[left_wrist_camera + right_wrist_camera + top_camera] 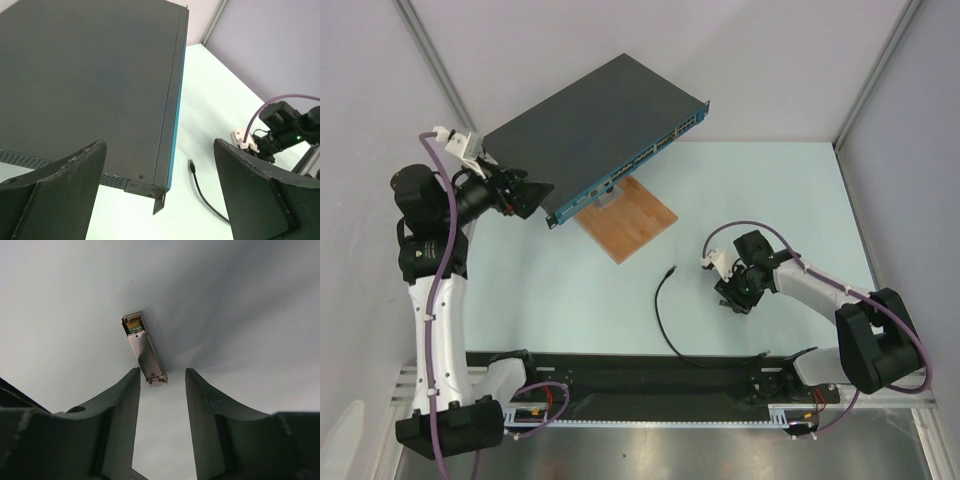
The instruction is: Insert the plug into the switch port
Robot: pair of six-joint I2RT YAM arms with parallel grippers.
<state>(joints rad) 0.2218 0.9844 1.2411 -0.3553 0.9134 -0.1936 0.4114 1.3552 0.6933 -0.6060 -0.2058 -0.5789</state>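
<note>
The switch [590, 115] is a wide dark-grey box with a teal front strip, its front propped on a wooden board. The row of ports [645, 152] runs along that strip. The plug [670, 270] lies loose on the table, ending a thin black cable [662, 325]. My left gripper [528, 196] is open and empty at the switch's left end. In the left wrist view [159, 145] it looks along the switch's top [90, 75] and the teal strip [176, 125], with the plug [191, 164] beyond. My right gripper [733, 297] is low over the table, right of the plug, half-open and closing, still empty [162, 372].
The brown wooden board [630, 220] lies under the switch's front edge. A short grey metal piece [144, 347] lies on the table just ahead of my right fingertips. The cable runs down to the black rail [650, 372] at the near edge. Grey walls enclose the table.
</note>
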